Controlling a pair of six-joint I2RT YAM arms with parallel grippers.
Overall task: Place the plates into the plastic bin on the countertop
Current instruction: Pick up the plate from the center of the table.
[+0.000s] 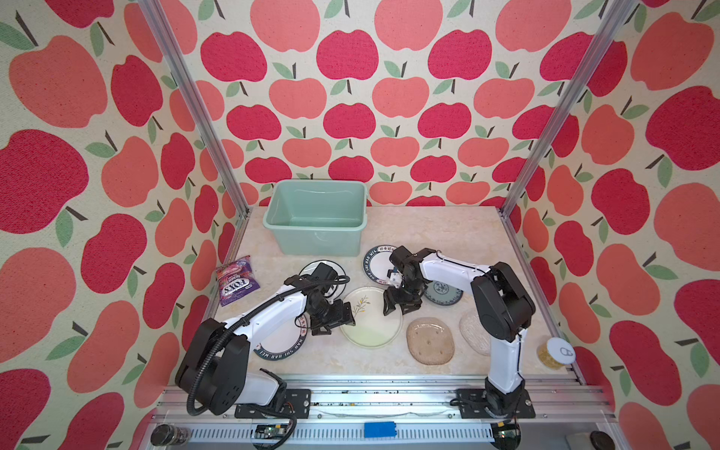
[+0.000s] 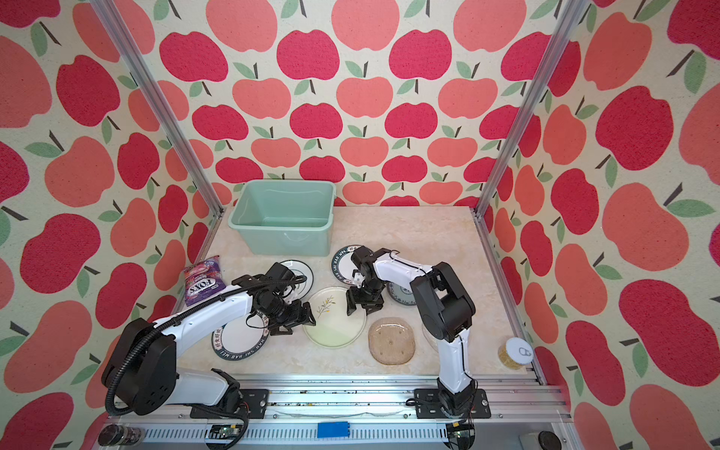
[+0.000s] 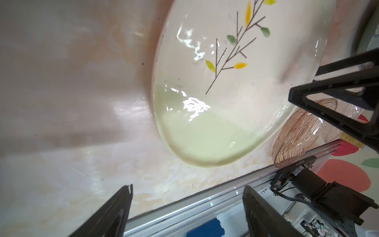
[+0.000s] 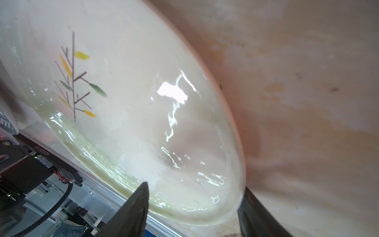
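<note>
Reads FOXS on purple bag [image 1: 237,283], HAO MEI on round plate [image 1: 282,342]. Gapes empty at left gripper [image 1: 338,326], open astride glossy leaf-sprig plate [image 1: 372,327] at right gripper [image 1: 397,309].

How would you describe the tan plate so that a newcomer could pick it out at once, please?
From the mint-green bin at the back of the countertop, come forward to the large leaf-sprig plate in the middle. The tan plate lies just right of it, near the front rail. Its neighbours are pale green or clear; it alone is squarish.
</note>
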